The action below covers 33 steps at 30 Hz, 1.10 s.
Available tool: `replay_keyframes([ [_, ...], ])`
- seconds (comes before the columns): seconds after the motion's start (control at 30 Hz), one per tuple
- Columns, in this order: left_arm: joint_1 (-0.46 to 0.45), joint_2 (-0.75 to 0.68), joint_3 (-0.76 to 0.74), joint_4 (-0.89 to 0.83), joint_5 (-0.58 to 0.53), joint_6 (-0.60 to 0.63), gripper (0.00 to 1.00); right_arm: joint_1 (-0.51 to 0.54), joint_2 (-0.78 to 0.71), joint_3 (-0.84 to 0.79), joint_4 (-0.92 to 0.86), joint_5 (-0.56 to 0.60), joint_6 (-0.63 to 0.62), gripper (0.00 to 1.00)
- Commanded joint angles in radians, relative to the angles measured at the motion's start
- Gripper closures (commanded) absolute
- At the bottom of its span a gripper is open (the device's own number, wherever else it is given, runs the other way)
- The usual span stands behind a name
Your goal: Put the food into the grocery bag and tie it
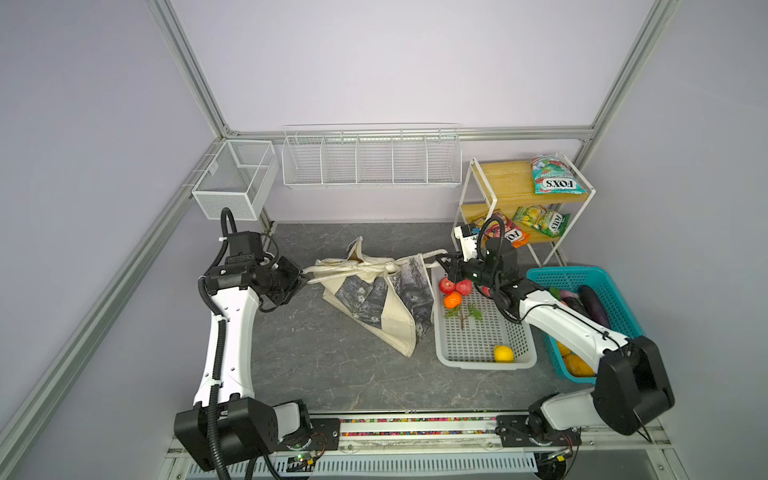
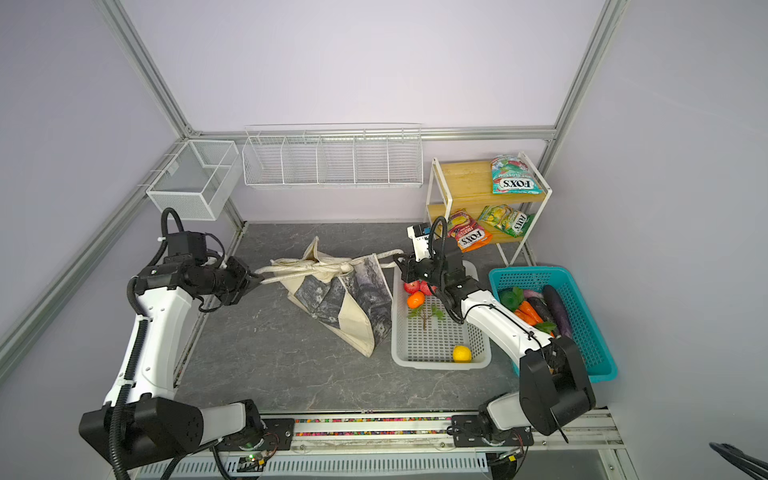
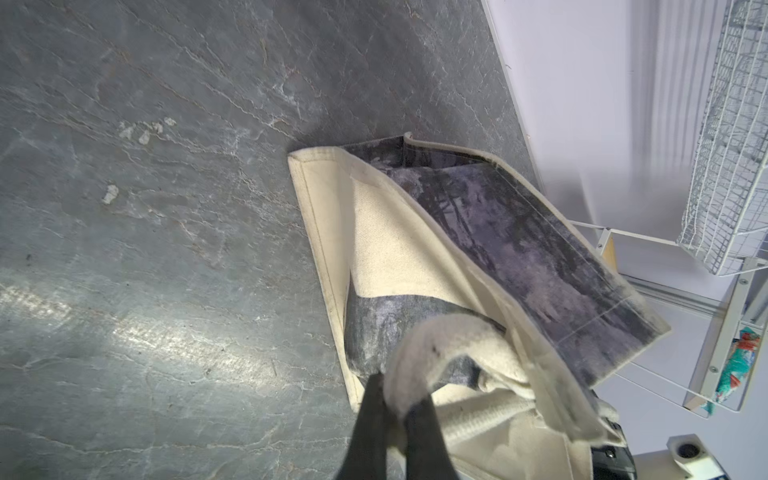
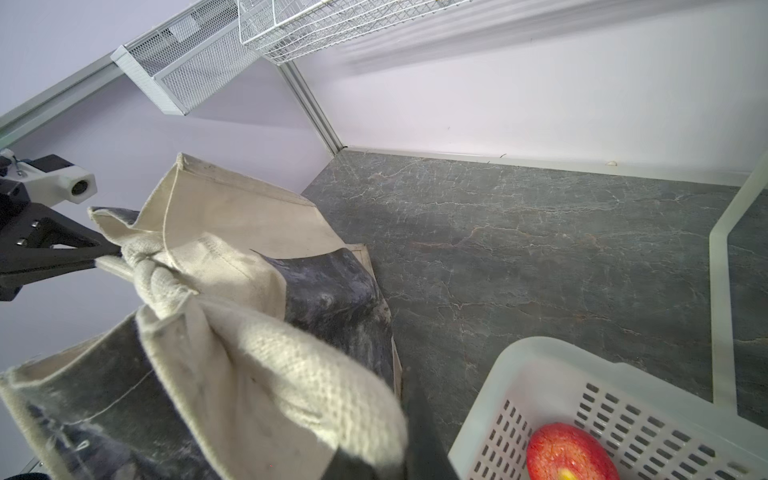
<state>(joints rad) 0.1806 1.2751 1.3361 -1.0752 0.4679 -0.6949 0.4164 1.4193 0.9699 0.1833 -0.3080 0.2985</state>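
Left gripper (image 3: 395,415): clenched on the loop end of one of the cream handles (image 1: 332,272), drawing it out toward its own side. The wrist view shows the webbing pinched between the two dark fingers. Right gripper (image 1: 442,262): likewise closed on the opposite handle end and drawn the other way, by the far corner of the white basket (image 1: 482,363). Between them the handles cross in a knot (image 1: 384,266) over the mouth of the grocery bag (image 1: 386,307), which lies slumped on the surface (image 1: 311,353) mid-scene with its printed panel up. Reading: the opposed pull is there to cinch the knot, and the tension keeps the mouth gathered. The bag looks fairly flat; its contents cannot be seen. Food outside it: apples (image 1: 447,285), an orange fruit (image 1: 453,300) and the yellow fruit (image 1: 503,353) sit in the white basket, and a FOX'S packet (image 1: 555,176) lies on top of the shelf rack (image 1: 498,187). Judgement: tying is well along, loading possibly incomplete. Risk: webbing slips from a gripper before the knot bites.
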Motion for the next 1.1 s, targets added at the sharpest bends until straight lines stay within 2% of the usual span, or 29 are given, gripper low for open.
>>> replay_keyframes([
  [0.0,0.215,-0.013,-0.025,0.005,-0.632,0.018,1.00,-0.288,-0.055,-0.033,-0.064,0.593,-0.007,0.93],
  [0.27,0.266,-0.001,-0.034,0.027,-0.582,0.029,1.00,-0.314,-0.054,-0.035,-0.068,0.563,-0.008,0.93],
  [0.4,0.252,0.009,-0.054,0.067,-0.359,0.017,1.00,-0.294,-0.049,-0.032,-0.040,0.485,0.004,0.93],
  [0.47,0.191,0.005,-0.067,0.079,-0.304,-0.014,1.00,-0.273,-0.046,-0.029,-0.020,0.439,0.012,0.93],
  [0.63,-0.049,-0.031,-0.066,0.092,-0.264,-0.116,1.00,-0.218,-0.032,-0.002,0.031,0.311,0.027,0.93],
  [0.73,-0.140,-0.048,-0.058,0.095,-0.259,-0.171,1.00,-0.162,-0.014,0.025,0.053,0.246,0.025,0.91],
  [0.9,-0.224,-0.058,-0.032,0.076,-0.258,-0.206,1.00,-0.125,0.016,0.073,0.067,0.169,0.010,0.88],
  [1.07,-0.246,-0.072,-0.064,0.087,-0.249,-0.232,1.00,-0.105,0.029,0.090,0.073,0.132,-0.004,0.83],
])
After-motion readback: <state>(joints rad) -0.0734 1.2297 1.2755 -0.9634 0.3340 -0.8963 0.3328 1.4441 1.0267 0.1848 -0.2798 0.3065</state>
